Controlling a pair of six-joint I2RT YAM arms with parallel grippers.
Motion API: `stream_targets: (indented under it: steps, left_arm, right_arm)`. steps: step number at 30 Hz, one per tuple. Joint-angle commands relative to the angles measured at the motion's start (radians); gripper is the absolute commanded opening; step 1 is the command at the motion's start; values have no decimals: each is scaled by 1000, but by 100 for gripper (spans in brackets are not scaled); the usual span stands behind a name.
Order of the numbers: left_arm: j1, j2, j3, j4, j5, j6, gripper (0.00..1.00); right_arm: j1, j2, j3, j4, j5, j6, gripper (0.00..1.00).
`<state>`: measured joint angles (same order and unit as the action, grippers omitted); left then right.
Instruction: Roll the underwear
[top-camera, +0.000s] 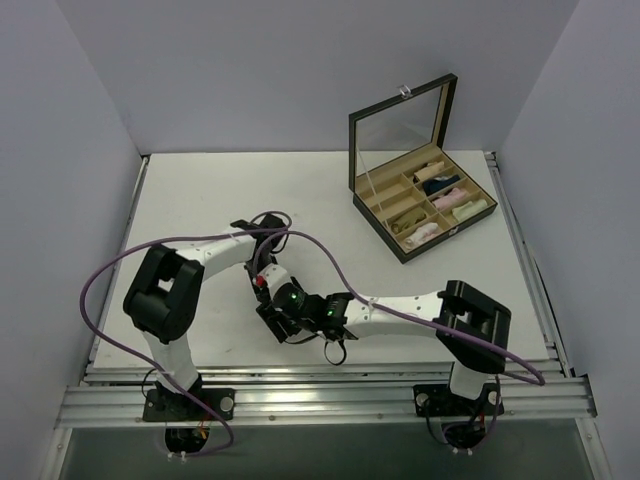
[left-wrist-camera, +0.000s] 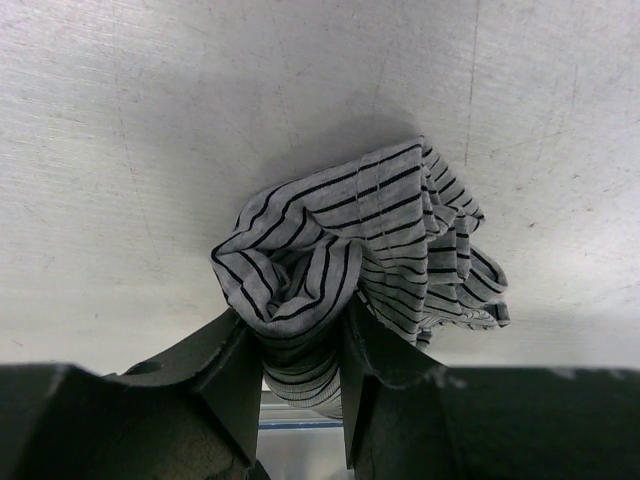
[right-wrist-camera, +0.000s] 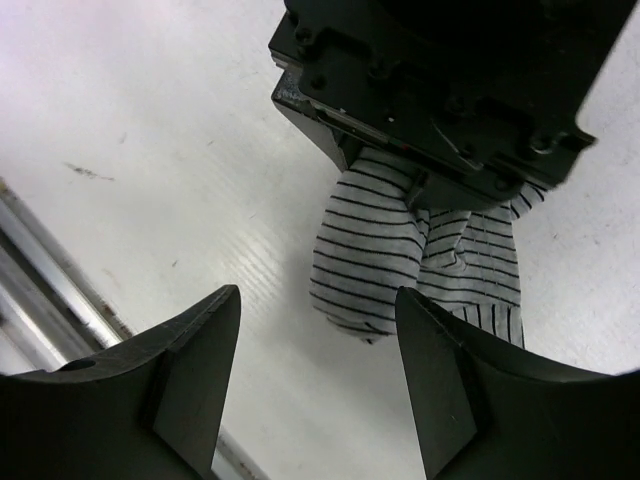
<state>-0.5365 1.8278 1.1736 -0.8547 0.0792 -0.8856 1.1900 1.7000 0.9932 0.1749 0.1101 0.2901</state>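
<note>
Big picture first: a white table (top-camera: 200, 190) with an open divided box (top-camera: 450, 236) over at the far right and small rolled garments (top-camera: 425, 232) in its compartments. The left arm (top-camera: 215, 250) and right arm (top-camera: 400, 305) both reach to the near middle of the table, and their ends meet there. From overhead that's all you get, since the cloth is hidden under them.

The left gripper (left-wrist-camera: 300, 315) is pinched down on the underwear (left-wrist-camera: 370, 230). A bunched fold is squeezed between its fingers and the rest spills out ahead in a crumpled wad. It's resting on the table or just above it, can't tell which. The right gripper (right-wrist-camera: 318, 300) is spread wide with nothing gripped, pointed at the bundle from close by.

Handling-wise it looks like thin, light, floppy striped knit with zero stiffness, so I'd bet it slumps out of any roll once it's let go. The best spot to grab is probably the rounded folded end, taking all the layers at once rather than a loose edge.

The left wrist view shows the pinch and the messy loose side. The right wrist view shows the other side: two smoother rounded lobes under the left gripper's body, with the cloth reaching in between its own fingertips, right up against one of them.
</note>
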Motion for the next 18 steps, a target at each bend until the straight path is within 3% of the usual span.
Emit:
stream_targets:
  steps: [1,9,12,16,18]
  left_arm:
    - [-16,74,-25,-113,-41,34,17]
    - [-16,85,-42,-118,-42,31,17]
    - [-16,84,-45,-121,-44,34,17]
    - [-14,68,-43,-116,-10,16,22]
    - [-10,54,-46,-106,8,10,26]
  right_arm:
    - [26,68,65,-37,172,-65,59]
    - [66,162,74,24,287,-104,57]
    - [72,190,70,23,322,-97,52]
    - [72,193,19,49,359,-28,21]
    - [65,155,-48,109,305,13,12]
